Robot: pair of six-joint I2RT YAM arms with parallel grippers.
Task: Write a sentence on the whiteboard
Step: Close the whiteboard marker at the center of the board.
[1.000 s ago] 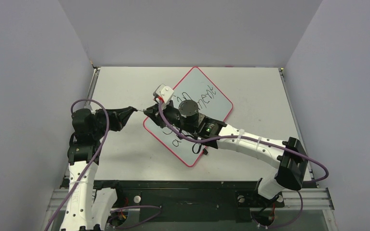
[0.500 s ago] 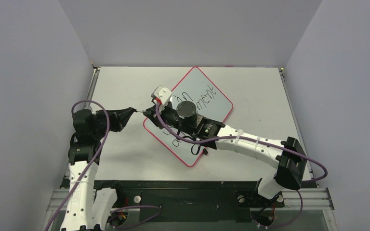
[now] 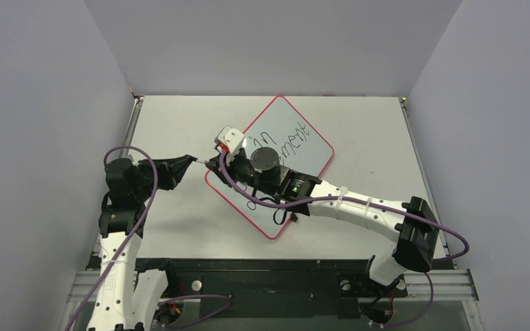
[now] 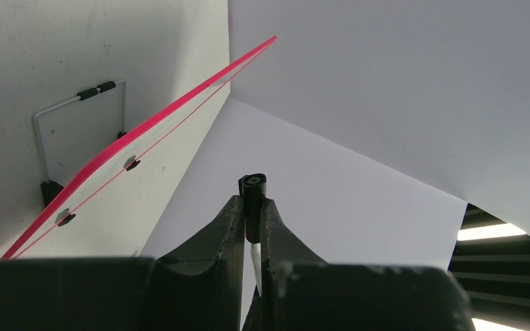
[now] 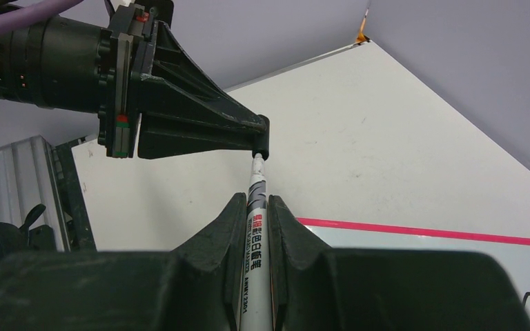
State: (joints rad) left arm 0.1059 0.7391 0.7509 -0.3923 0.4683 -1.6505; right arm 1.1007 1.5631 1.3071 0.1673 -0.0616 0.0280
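Observation:
The whiteboard (image 3: 308, 153), red-rimmed, lies diagonally on the table. Black words of the sentence (image 3: 288, 141) show on its far part; my right arm hides the rest. My right gripper (image 3: 213, 165) is shut on a white marker (image 5: 254, 224) just off the board's left corner. My left gripper (image 3: 192, 159) faces it, shut on the black marker cap (image 4: 252, 196). The marker's narrow end meets the cap (image 5: 260, 146). In the left wrist view the left gripper (image 4: 252, 205) pinches the cap. In the right wrist view the right gripper (image 5: 257, 202) clamps the marker's barrel.
Grey walls close in the white table (image 3: 179, 117) on three sides. The board's red rim (image 5: 421, 232) runs behind the marker, and the same rim (image 4: 145, 133) shows edge-on with small black clips. A purple cable (image 3: 248, 196) loops over the board.
My right wrist has edged slightly left, but its gripper has barely moved and the marker is still at the cap. The left arm has barely moved.

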